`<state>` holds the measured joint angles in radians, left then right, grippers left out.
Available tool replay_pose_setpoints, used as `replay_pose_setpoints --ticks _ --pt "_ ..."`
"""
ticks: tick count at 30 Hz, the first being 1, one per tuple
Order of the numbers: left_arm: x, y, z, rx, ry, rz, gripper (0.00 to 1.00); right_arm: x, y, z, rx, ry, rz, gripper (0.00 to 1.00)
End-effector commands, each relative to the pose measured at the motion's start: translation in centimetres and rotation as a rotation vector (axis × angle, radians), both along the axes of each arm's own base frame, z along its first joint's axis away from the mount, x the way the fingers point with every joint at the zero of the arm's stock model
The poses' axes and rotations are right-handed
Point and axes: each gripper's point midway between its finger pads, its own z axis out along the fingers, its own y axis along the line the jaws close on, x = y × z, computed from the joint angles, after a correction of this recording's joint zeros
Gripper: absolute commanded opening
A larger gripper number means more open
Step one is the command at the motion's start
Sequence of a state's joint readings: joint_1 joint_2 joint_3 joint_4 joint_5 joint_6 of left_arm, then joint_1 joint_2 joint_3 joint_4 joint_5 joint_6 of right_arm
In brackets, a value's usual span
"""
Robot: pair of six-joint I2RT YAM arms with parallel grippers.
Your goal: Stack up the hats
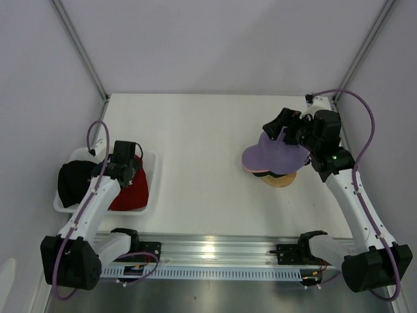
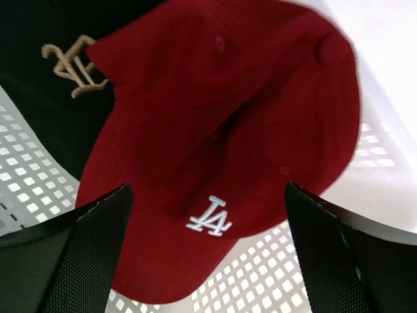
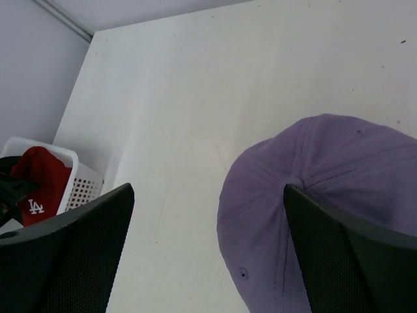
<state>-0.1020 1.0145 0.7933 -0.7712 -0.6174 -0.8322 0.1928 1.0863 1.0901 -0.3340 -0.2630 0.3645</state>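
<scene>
Left side: white mesh plastic basket (image 1: 154,171) sits on the white tabletop (image 1: 202,130) near its left edge. Two caps lie in it.
- Black fabric baseball cap (image 1: 71,179) with a tan embroidered logo occupies the left part of the basket.
- Red fabric baseball cap (image 1: 134,190) with a white "LA" logo occupies the right part. It touches the black cap, and in the left wrist view its edge overlaps the black one.

Left gripper (image 2: 206,189): over the basket, directly above the red cap. Jaws spread wide, one finger on each side of the "LA" logo. Nothing is clamped.

Centre: bare tabletop only.

Right side: lavender fabric baseball cap (image 1: 273,154) rests on top of a round wooden stand (image 1: 281,180), brim pointing left. A thin strip of other fabric shows under its brim; I cannot tell the colour.

Right gripper (image 3: 207,189): above the lavender cap at its far side. Jaws spread wide and holding nothing. The cap's crown is below the right-hand finger in the wrist view.
</scene>
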Motion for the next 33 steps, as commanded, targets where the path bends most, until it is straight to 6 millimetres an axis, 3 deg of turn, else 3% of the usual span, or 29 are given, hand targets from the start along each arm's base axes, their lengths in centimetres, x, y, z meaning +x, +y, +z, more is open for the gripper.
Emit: replay_pose_setpoints --ticks 1,5,7,8,9,10,11,12,14,17,21,22,24,25,26,28,30,31,33 --pt "1.2 -0.1 -1.1 -0.017 -0.004 0.017 0.98 0.5 0.0 2.1 0.003 -0.092 -0.007 0.99" --pt "2.7 -0.2 -1.5 -0.006 -0.003 -0.002 0.87 0.7 -0.3 1.7 -0.002 -0.083 -0.022 0.99" --pt "3.1 0.1 -1.8 0.002 0.008 0.0 0.7 0.8 -0.3 1.6 -0.008 -0.079 -0.024 1.0" --pt "3.3 0.0 -1.9 -0.004 0.01 -0.004 0.67 0.8 -0.5 1.6 -0.01 -0.081 -0.031 1.0" --pt "3.4 0.2 -2.4 -0.005 0.031 0.003 0.43 1.0 -0.6 1.5 -0.016 -0.078 -0.038 1.0" --pt "3.5 0.2 -2.4 -0.006 0.031 0.003 0.42 1.0 -0.6 1.5 -0.015 -0.08 -0.038 1.0" --pt "3.5 0.3 -2.4 -0.002 0.035 0.004 0.34 1.0 -0.5 1.6 -0.015 -0.08 -0.036 1.0" --pt "3.4 0.3 -2.3 0.0 0.041 0.009 0.19 1.1 -0.5 1.6 -0.015 -0.08 -0.036 1.0" --pt "3.3 0.4 -1.6 0.005 0.037 0.005 0.03 1.1 -0.3 2.0 -0.01 -0.086 -0.028 1.0" --pt "3.3 0.2 1.0 0.014 -0.008 -0.053 0.01 1.0 0.1 3.0 0.003 -0.112 -0.005 0.99" --pt "3.7 -0.9 6.9 0.037 -0.178 -0.219 0.01 0.8 1.0 4.8 0.027 -0.158 0.043 1.0" --pt "3.9 -2.1 7.9 0.042 -0.197 -0.342 0.01 0.5 1.5 5.2 0.038 -0.171 0.071 1.0" --pt "3.6 -3.7 12.0 0.05 -0.323 -0.48 0.01 0.3 2.6 6.5 0.056 -0.21 0.117 0.99" --pt "3.3 -5.5 12.8 0.036 -0.337 -0.608 0.01 -0.1 3.4 6.8 0.067 -0.219 0.162 1.0" --pt "2.9 -6.5 15.5 0.038 -0.404 -0.678 0.01 -0.3 4.7 7.3 0.075 -0.24 0.205 1.0" --pt "2.3 -8.9 17.1 0.027 -0.447 -0.844 0.01 -0.8 6.4 8.2 0.094 -0.263 0.272 0.99" --pt "1.0 -13.3 20.4 -0.056 -0.566 -1.09 0.01 -1.0 8.4 9.1 0.136 -0.273 0.326 1.0" --pt "1.2 -13.4 21.3 -0.043 -0.597 -1.094 0.01 -1.1 9.0 9.0 0.154 -0.253 0.337 0.99" --pt "0.5 -16.3 23.7 -0.081 -0.706 -1.267 0.01 -0.9 10.2 9.0 0.201 -0.232 0.363 1.0"
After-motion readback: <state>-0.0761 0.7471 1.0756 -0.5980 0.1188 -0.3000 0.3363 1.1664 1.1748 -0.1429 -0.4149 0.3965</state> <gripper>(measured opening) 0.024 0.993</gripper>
